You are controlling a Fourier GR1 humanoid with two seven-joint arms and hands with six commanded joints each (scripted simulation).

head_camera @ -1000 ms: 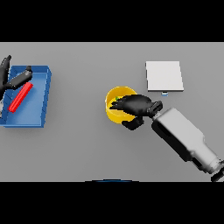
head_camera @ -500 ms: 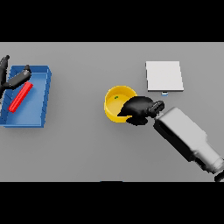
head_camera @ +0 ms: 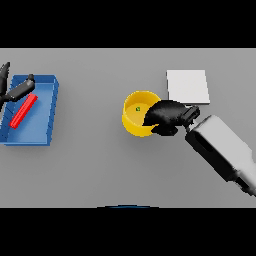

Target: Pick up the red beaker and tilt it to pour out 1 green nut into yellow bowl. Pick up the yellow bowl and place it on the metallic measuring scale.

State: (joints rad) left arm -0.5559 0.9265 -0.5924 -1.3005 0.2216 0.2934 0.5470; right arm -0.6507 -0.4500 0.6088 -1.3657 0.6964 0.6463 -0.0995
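- Our right robot hand (head_camera: 165,116) curls over the yellow bowl's (head_camera: 134,117) rim at its 3 o'clock side.
- A green nut (head_camera: 138,109) lies inside the bowl.
- The scale (head_camera: 187,86) sits near, at the bowl's 2 o'clock.
- Our left robot hand (head_camera: 15,90), fingers relaxed, hovers above the red beaker (head_camera: 24,111) in the blue tray (head_camera: 46,120).

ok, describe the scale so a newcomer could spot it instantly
Start at the yellow bowl in the middle of the grey table. Just beyond it, up and right, past the right robot hand, lies the scale: a flat, pale square plate, the only white thing lying there.
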